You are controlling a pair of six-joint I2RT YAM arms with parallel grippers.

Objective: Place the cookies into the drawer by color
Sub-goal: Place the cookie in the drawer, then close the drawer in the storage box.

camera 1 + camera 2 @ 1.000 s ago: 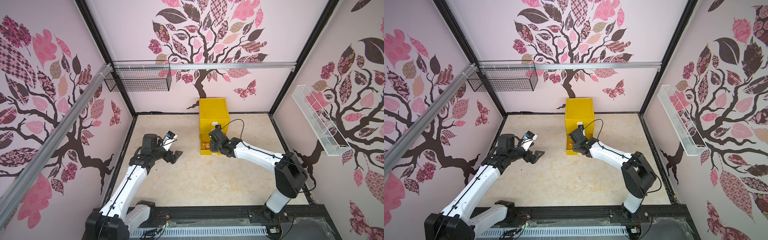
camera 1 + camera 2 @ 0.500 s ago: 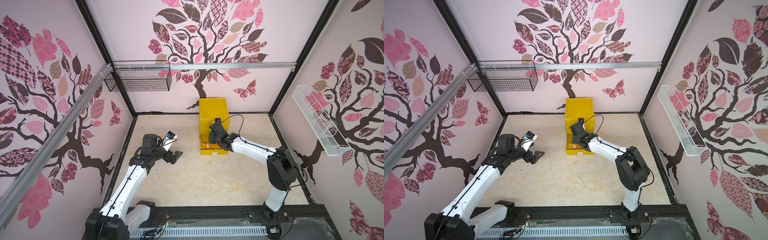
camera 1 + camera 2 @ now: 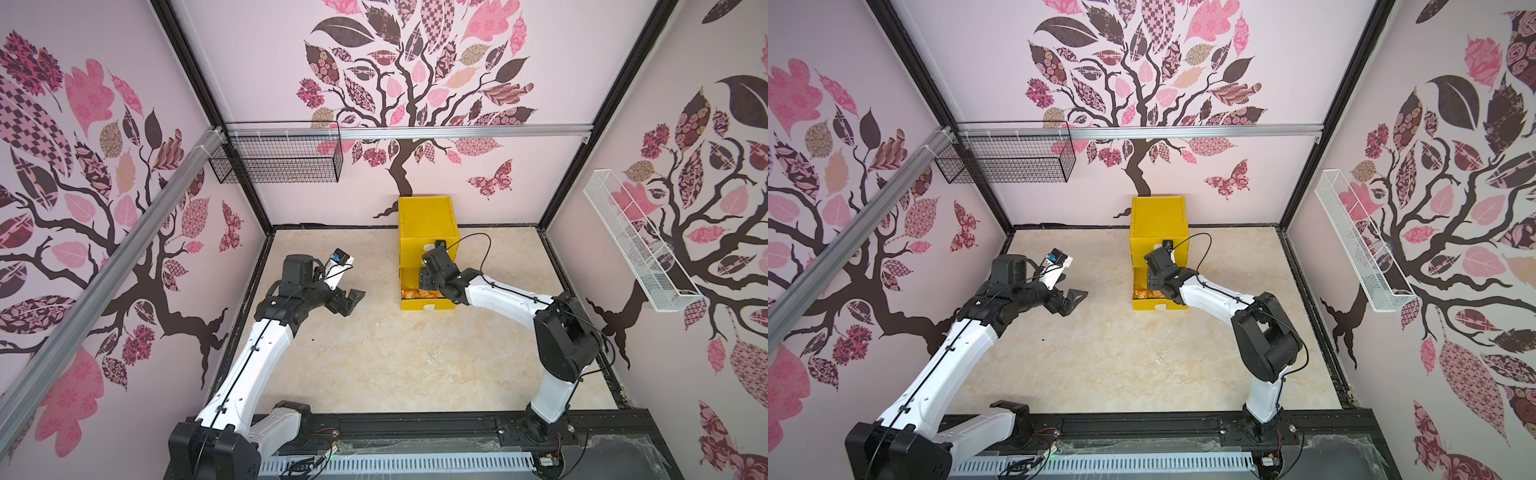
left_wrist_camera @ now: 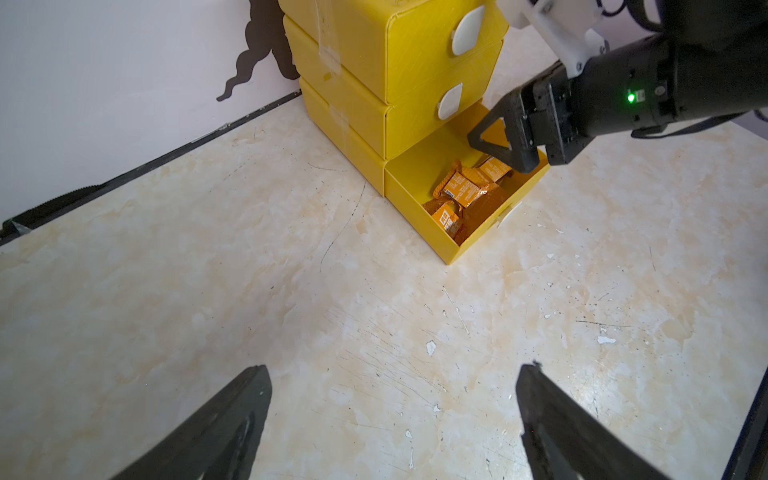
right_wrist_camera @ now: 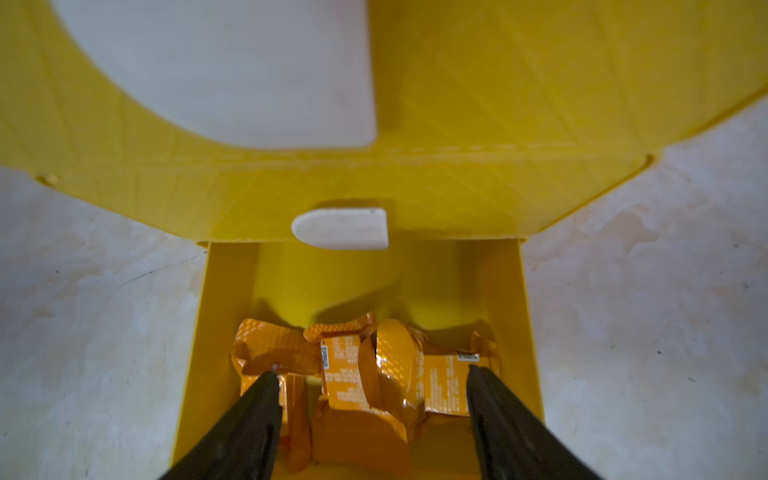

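Observation:
The yellow drawer [image 3: 426, 224] [image 3: 1156, 220] stands against the back wall, with its bottom drawer [image 4: 419, 232] pulled out. Three orange cookies [image 5: 361, 374] [image 4: 465, 187] [image 3: 419, 294] lie loose in that drawer, crowded toward its front wall. My right gripper [image 5: 372, 372] [image 3: 428, 282] hangs just above them, open, its fingers apart from the packets and holding nothing. My left gripper [image 4: 395, 369] [image 3: 352, 301] hovers over bare floor to the left of the drawer, wide open and empty.
The two upper drawers are shut, each with a white pull tab [image 4: 451, 99]. A black wire basket [image 3: 276, 160] hangs on the back wall at the left. A white wire basket [image 3: 636, 245] hangs on the right wall. The floor is marbled beige.
My right gripper's jaws have spread wider above the open bottom drawer, and its elbow has shifted slightly to the left. The left arm has risen a little.

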